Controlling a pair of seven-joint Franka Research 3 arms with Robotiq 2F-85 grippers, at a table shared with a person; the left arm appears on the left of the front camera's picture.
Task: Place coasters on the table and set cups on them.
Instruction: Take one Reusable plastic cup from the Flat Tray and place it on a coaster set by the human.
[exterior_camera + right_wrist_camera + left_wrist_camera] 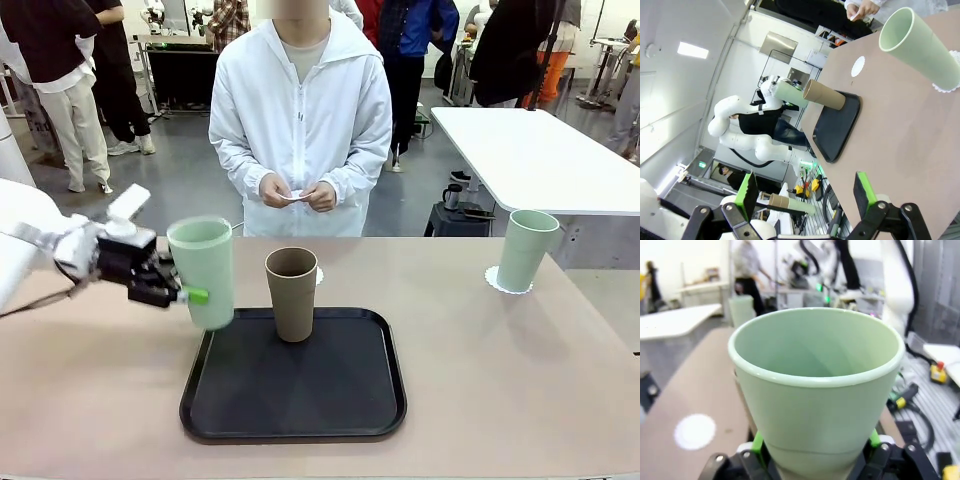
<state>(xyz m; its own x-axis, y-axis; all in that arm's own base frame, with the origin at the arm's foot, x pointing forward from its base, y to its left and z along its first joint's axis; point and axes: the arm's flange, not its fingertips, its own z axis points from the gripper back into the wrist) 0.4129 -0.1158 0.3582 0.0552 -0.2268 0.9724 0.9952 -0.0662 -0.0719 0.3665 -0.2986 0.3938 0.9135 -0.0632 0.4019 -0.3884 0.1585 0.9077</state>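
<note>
My left gripper (188, 295) is shut on a pale mint green cup (202, 270), which hangs slightly tilted by the left edge of the black tray (300, 415). In the left wrist view this cup (815, 390) sits between the green pads of the gripper (815, 442). A tan-brown cup (291, 293) stands on the tray. Behind it a coaster (319, 275) lies bare on the table (500, 380). Another mint cup (525, 250) stands on a coaster (497, 282) at the right. My right gripper (805, 190) is open with nothing between its fingers.
A person stands at the far side, both hands (298, 193) holding a small white disc. A white-topped table (530, 150) is behind on the right. In the left wrist view the bare coaster (695, 431) lies on the table left of the held cup.
</note>
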